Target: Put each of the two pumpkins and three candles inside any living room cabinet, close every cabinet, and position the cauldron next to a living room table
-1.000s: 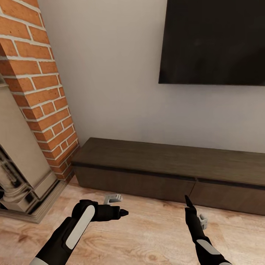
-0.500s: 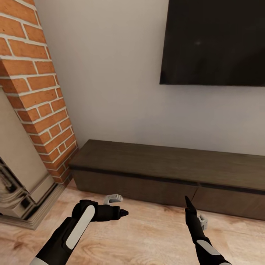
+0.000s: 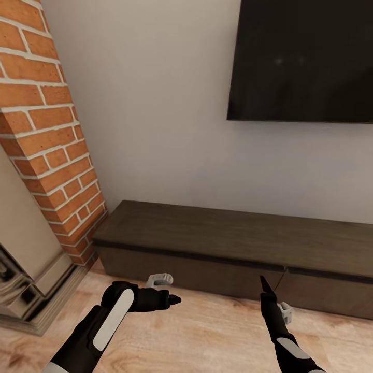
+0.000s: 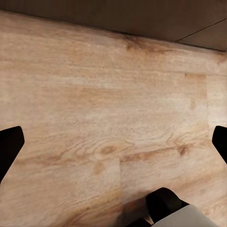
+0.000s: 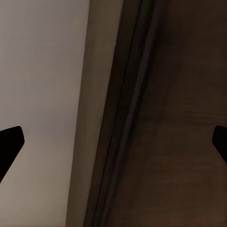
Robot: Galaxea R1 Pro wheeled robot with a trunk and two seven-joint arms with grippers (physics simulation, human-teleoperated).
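The long, low, dark brown cabinet (image 3: 233, 241) stands against the pale wall under the TV, with its drawer fronts flush and shut. My left gripper (image 3: 168, 298) hovers over the wood floor in front of the cabinet's left end. It is open and holds nothing, its fingertips (image 4: 9, 146) wide apart. My right gripper (image 3: 264, 285) points up at the cabinet front near the seam between two drawers. It is also open and empty, and the cabinet (image 5: 179, 118) is close ahead of it. The pumpkins, candles, cauldron and table are out of view.
A red brick fireplace column (image 3: 46, 134) with a pale stone surround (image 3: 26, 269) stands at the left. A black wall-mounted TV (image 3: 305, 57) hangs above the cabinet. Light wood plank floor (image 3: 207, 336) lies between me and the cabinet.
The whole view has shifted: the fireplace slid left and the cabinet sits a little lower in frame, so the camera moved. Both arms keep the same pose.
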